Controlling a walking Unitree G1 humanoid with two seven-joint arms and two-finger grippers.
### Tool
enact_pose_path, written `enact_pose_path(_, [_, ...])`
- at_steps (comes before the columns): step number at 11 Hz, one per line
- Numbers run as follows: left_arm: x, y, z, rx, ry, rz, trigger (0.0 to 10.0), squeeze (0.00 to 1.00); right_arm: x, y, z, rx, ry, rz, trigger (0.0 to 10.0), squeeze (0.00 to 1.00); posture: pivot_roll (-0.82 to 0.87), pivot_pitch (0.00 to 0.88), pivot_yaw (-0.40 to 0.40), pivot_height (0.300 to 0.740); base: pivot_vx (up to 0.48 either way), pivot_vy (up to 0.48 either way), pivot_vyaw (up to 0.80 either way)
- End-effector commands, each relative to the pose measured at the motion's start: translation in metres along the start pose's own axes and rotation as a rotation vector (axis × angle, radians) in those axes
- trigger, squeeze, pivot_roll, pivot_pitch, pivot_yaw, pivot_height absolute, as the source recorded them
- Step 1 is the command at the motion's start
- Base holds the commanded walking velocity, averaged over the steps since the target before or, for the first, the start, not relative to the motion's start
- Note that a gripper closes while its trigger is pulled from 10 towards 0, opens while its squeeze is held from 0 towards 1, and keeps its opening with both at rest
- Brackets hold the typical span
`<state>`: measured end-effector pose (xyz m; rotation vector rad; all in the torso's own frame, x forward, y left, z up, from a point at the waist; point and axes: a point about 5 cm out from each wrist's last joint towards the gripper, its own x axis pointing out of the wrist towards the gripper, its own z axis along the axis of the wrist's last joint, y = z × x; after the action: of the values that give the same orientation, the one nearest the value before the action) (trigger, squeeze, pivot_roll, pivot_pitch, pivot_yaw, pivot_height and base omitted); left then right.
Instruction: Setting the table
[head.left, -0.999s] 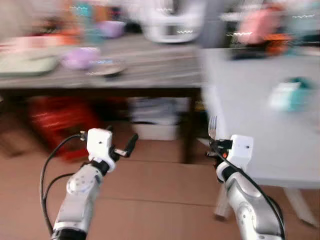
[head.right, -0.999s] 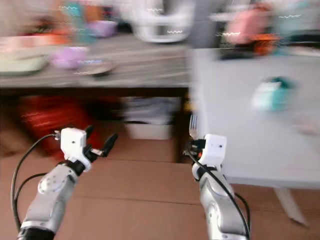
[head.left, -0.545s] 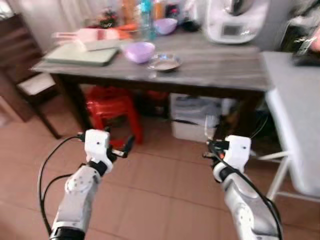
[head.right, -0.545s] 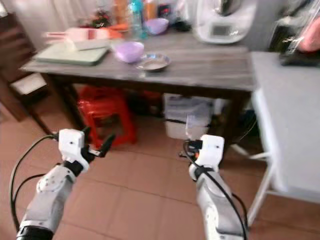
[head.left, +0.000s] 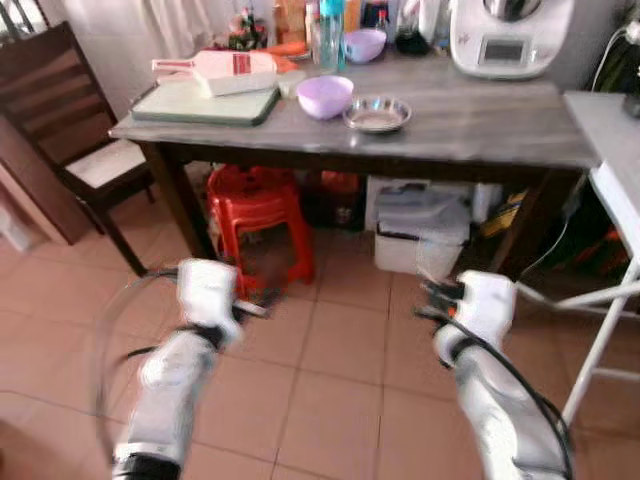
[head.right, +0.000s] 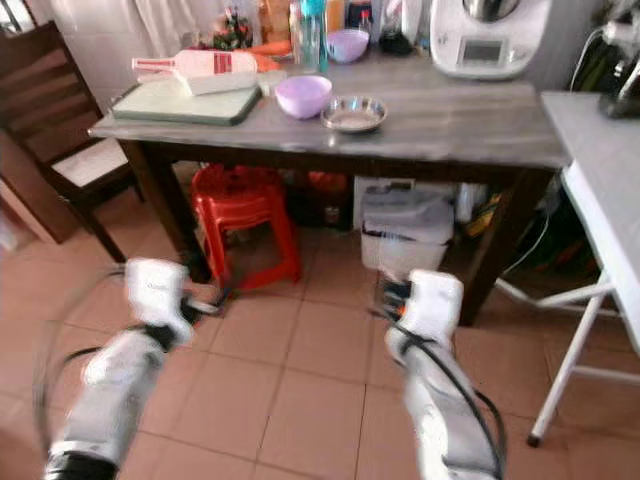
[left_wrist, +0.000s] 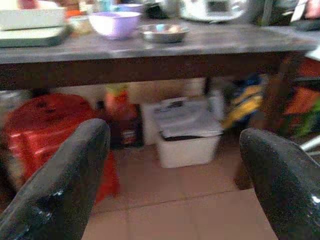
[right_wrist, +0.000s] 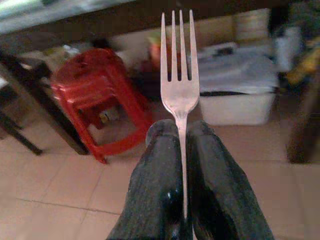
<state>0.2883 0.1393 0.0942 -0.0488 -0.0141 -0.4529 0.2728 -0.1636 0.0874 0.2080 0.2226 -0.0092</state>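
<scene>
Right wrist view: my right pincer (right_wrist: 182, 150) is clamped on the fork (right_wrist: 179, 75), tines upward. Left wrist view: my left pincer (left_wrist: 170, 165) is spread, empty. Left eye view: the surface (head.left: 480, 135) carries bowls near its middle; I judge the fork not yet laid.

Panning left off the white table (head.left: 610, 130); bringing the dark wooden table (head.left: 480, 125), purple bowl (head.left: 325, 96), steel dish (head.left: 377, 113), red stool (head.left: 255, 205) and a chair (head.left: 60, 120) into fuller view. Both arms blurring.
</scene>
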Motion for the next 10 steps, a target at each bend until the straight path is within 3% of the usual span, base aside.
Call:
enact_pose_path(1, [-0.003,0.0077,0.0051,0.001,-0.014,0.012,10.0,0.0,0.0017,0.0051,0.0041,0.004,-0.013,0.011,10.0,0.0,0.05,0.024,0.051,0.74,0.0,0.0,0.0])
enact_pose_path(3, [-0.0025,0.0062,0.0071,-0.018,-0.028,-0.013,10.0,0.0,0.0017,0.0052,0.0042,0.004,-0.012,0.011,10.0,0.0,0.05,0.024,0.053,0.74,0.0,0.0,-0.23])
enact_pose_path(10, [-0.0028,0.001,0.0069,-0.039,-0.029,-0.047,10.0,0.0,0.0006,0.0054,0.003,-0.001,-0.009,0.017,10.0,0.0,0.04,0.028,0.053,0.74,0.376,0.0,0.0])
